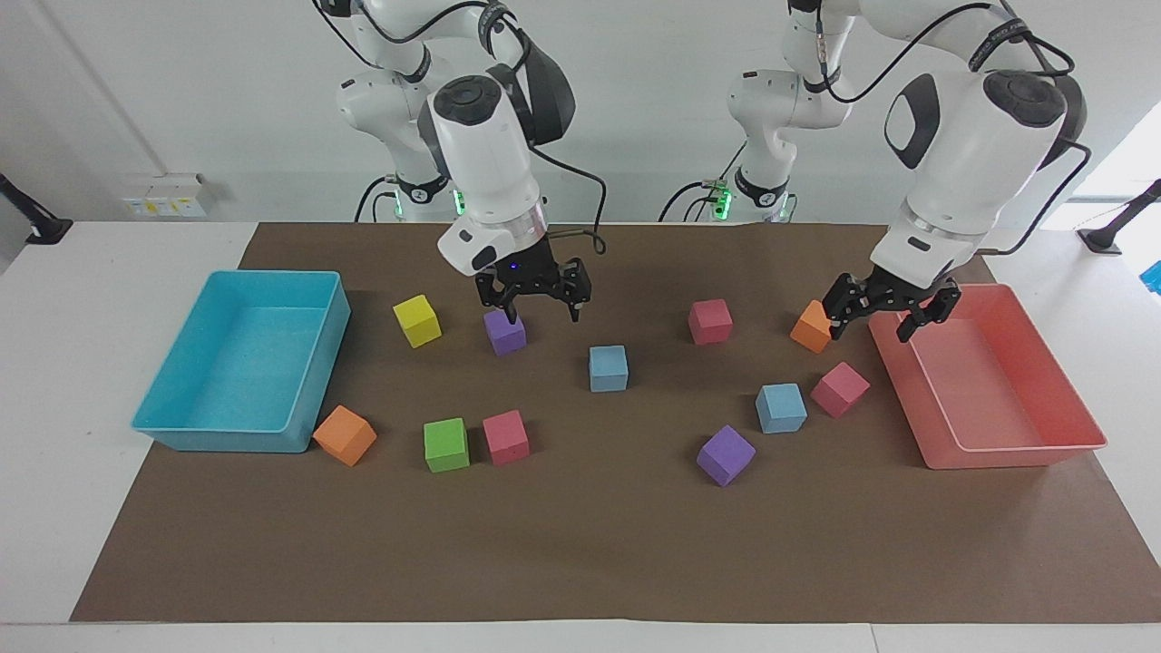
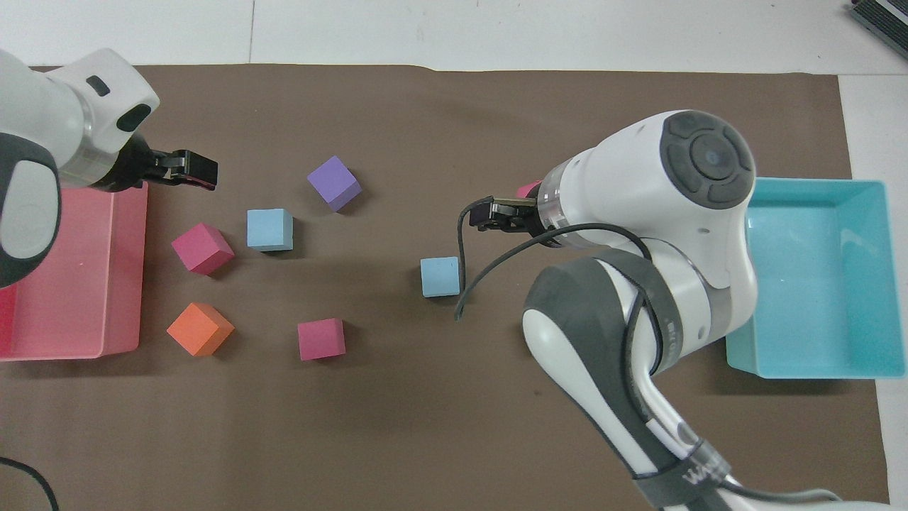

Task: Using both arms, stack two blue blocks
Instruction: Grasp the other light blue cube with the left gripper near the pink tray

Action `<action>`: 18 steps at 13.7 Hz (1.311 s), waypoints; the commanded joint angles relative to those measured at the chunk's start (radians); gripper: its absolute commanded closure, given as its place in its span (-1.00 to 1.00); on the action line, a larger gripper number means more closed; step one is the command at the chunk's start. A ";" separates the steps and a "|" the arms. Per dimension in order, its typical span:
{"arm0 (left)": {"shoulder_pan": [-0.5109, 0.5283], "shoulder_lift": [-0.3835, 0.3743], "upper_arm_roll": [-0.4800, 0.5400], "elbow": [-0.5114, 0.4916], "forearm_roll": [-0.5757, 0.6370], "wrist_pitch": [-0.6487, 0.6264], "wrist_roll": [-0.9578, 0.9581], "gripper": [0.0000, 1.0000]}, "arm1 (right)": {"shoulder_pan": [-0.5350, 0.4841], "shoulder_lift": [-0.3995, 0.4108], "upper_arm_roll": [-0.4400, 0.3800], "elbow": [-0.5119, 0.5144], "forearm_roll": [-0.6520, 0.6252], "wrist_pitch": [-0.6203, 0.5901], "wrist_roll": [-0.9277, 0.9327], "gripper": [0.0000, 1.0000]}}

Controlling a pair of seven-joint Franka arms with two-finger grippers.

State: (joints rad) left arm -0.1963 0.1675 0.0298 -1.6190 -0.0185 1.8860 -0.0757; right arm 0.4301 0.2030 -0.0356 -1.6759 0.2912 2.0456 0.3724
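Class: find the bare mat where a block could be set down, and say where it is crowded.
Bare: the wide strip of brown mat farther from the robots than all the cubes, between the mat's edge and the green cube and purple cube. Crowded: the band of cubes between cyan tray and pink tray.

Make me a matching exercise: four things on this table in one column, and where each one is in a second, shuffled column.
1. yellow cube
2. green cube
3. right gripper
4. left gripper

A. over the pink tray's edge
B. up in the air by a purple cube
C. beside a pink cube
D. by the cyan tray

Pairs: 1-D, 2-C, 3-B, 4-A
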 commanded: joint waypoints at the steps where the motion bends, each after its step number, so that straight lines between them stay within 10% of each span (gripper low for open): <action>1: -0.040 -0.017 0.013 -0.149 -0.004 0.131 -0.064 -1.00 | -0.063 0.016 0.011 -0.079 0.236 0.068 -0.270 -1.00; 4: -0.061 -0.013 0.013 -0.284 -0.004 0.275 -0.104 -1.00 | -0.068 0.065 0.013 -0.097 0.340 0.085 -0.383 -1.00; 5: -0.072 -0.013 0.013 -0.320 -0.004 0.324 -0.113 -1.00 | -0.068 0.078 0.013 -0.110 0.400 0.087 -0.430 -0.72; 8: -0.090 0.016 0.013 -0.360 -0.004 0.387 -0.122 -1.00 | -0.068 0.108 0.011 -0.175 0.535 0.122 -0.536 1.00; 18: -0.089 0.141 0.015 -0.403 -0.004 0.607 -0.127 -1.00 | -0.077 0.202 0.011 -0.232 0.746 0.172 -0.813 1.00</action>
State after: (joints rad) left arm -0.2808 0.2842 0.0382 -2.0077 -0.0186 2.4313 -0.1951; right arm 0.3630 0.4107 -0.0339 -1.8820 1.0015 2.1908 -0.3860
